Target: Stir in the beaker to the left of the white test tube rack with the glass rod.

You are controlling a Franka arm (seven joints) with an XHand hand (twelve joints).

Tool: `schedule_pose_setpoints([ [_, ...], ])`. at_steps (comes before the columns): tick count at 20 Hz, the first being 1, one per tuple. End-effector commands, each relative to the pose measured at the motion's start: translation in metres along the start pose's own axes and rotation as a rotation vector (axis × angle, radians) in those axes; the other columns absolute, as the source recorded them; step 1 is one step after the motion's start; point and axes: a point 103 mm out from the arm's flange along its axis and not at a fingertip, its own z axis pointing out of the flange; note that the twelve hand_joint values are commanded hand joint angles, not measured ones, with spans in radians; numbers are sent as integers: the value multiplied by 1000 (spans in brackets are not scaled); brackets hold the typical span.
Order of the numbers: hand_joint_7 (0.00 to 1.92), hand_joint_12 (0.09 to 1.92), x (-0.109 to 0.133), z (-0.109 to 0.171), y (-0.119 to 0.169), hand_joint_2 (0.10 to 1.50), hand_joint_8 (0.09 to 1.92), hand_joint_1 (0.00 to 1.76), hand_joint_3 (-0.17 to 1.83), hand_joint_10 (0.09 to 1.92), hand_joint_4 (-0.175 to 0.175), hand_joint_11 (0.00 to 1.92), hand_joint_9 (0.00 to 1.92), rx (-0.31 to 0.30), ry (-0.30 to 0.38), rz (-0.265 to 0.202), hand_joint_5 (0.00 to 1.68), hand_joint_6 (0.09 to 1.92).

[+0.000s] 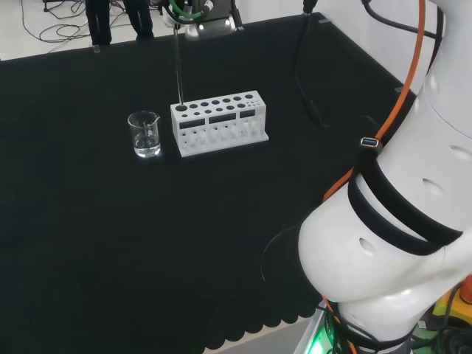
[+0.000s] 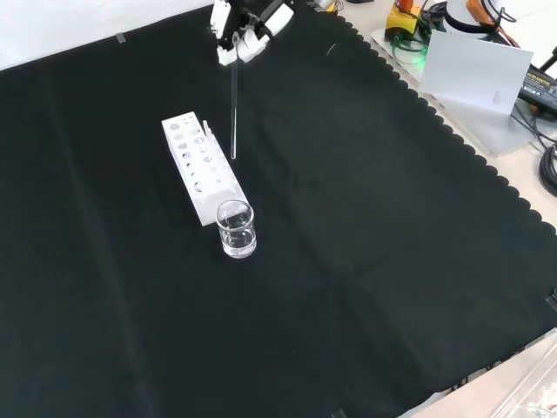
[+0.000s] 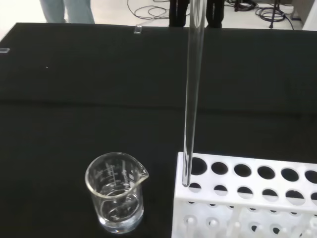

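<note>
The hand point(image 2: 244, 26) is curled round the top of a long clear glass rod point(image 2: 233, 96), which hangs upright from it. In the wrist view the glass rod point(image 3: 192, 84) ends with its tip at the end hole of the white test tube rack point(image 3: 247, 198), on the beaker's side. A small clear beaker point(image 1: 145, 134) stands just left of the white test tube rack point(image 1: 219, 122) in the head view, with a little clear liquid in its bottom. In the front view the beaker point(image 2: 236, 229) sits below the near end of the rack point(image 2: 200, 165). The hand point(image 1: 195, 15) is high above both.
A black cable point(image 1: 302, 74) runs across the cloth to the right of the rack in the head view. The arm's white links point(image 1: 398, 221) fill that view's right. In the front view a grey sheet point(image 2: 474, 65) and equipment lie beyond the cloth's scalloped edge.
</note>
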Motion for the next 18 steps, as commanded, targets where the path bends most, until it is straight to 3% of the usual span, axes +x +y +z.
schedule_pose_setpoints([
  [1,1135,652,4,-4,-4,1130,1093,1302,-175,907,-175,1735,1666,-5,2,-16,1187,405],
  [13,1135,667,34,-11,9,1130,1093,1302,-175,910,-175,1731,1667,-18,45,-86,1189,401],
  [18,1135,673,51,-8,18,1130,1093,1302,-175,911,-175,1729,1667,-18,60,-154,1189,400],
])
